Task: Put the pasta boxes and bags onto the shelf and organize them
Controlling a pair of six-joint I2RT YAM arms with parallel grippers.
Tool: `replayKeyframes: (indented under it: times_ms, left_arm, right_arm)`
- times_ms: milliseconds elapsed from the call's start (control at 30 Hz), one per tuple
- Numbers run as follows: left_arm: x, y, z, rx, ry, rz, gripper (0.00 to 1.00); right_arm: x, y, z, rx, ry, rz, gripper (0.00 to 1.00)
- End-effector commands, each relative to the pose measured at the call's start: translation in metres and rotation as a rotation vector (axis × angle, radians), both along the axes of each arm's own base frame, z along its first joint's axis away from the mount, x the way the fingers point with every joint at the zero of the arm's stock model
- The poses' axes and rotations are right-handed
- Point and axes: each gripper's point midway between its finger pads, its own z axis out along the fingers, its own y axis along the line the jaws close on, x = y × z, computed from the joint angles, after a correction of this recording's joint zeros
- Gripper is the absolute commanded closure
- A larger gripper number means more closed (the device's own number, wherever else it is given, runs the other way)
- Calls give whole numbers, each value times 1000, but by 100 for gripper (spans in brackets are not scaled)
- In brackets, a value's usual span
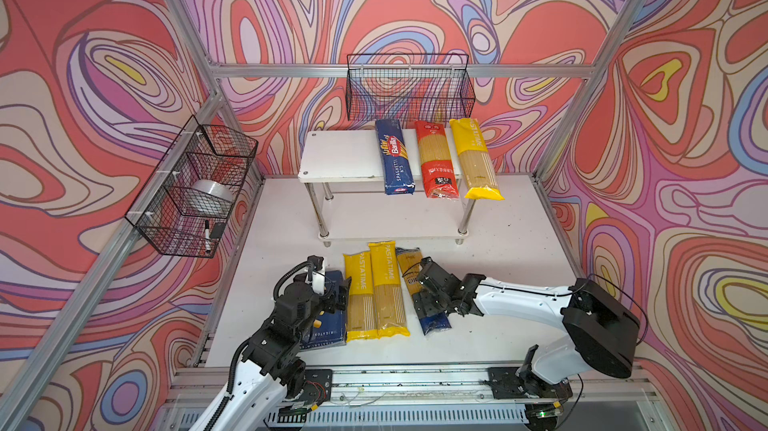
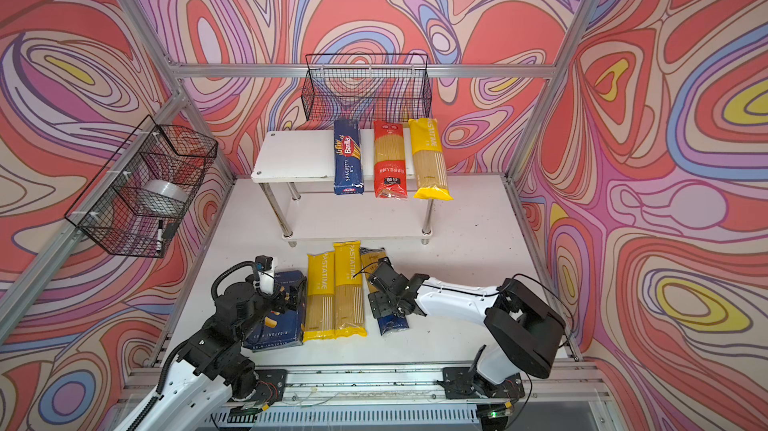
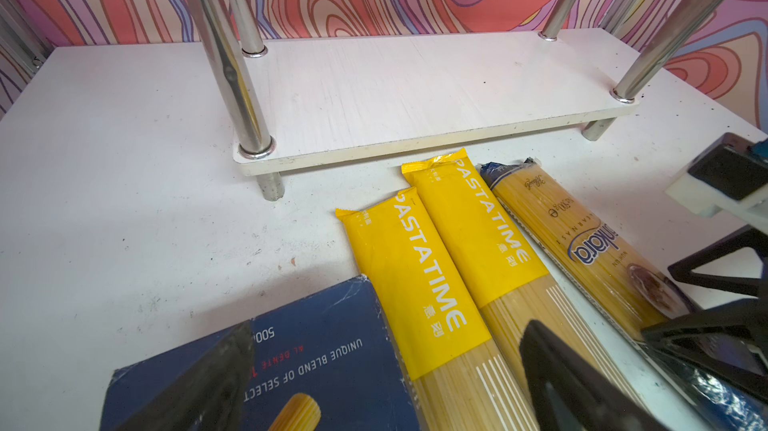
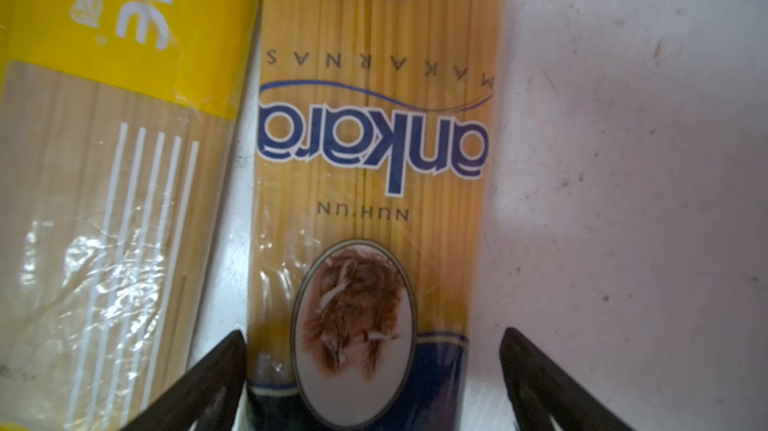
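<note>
We count three of seven items done. On the right half of the top board of the white two-tier chrome-legged shelf [image 1: 340,154] lie, left to right, the long narrow dark blue Barilla spaghetti carton [image 1: 395,157], the red plastic spaghetti bag [image 1: 436,159] and a yellow PASTATIME plastic spaghetti bag [image 1: 476,159]. They sit side by side, near ends overhanging the shelf's front edge. The shelf's lower board and the left half of its top board are bare. Four items are left on the white tabletop [image 1: 498,283] just in front of the shelf. Left to right: the wide dark blue rigatoni carton [image 1: 328,329], two more yellow PASTATIME bags [image 1: 359,296] [image 1: 388,287] touching each other, and the dark blue clear-topped plastic spaghetti bag [image 1: 434,321], slightly angled. The left gripper [image 3: 388,327] hovers over the carton and yellow bags, jaws spread, holding nothing. The right gripper [image 4: 372,333] sits low over the blue bag, jaws spread either side of it, not pinching. We judge the task under half done, with the blue bag next.
</note>
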Motion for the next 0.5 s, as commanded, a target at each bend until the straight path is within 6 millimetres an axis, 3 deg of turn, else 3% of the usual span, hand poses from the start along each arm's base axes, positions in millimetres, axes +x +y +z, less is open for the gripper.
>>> replayKeyframes:
  times_ms: [0, 467]
  left_arm:
    - [1, -2, 6, -3, -14, -12, 0]
    - [2, -1, 4, 2, -6, -1, 0]
  right_arm:
    - [2, 3, -8, -16, 2, -3, 2]
    - [2, 0, -26, -35, 14, -34, 2]
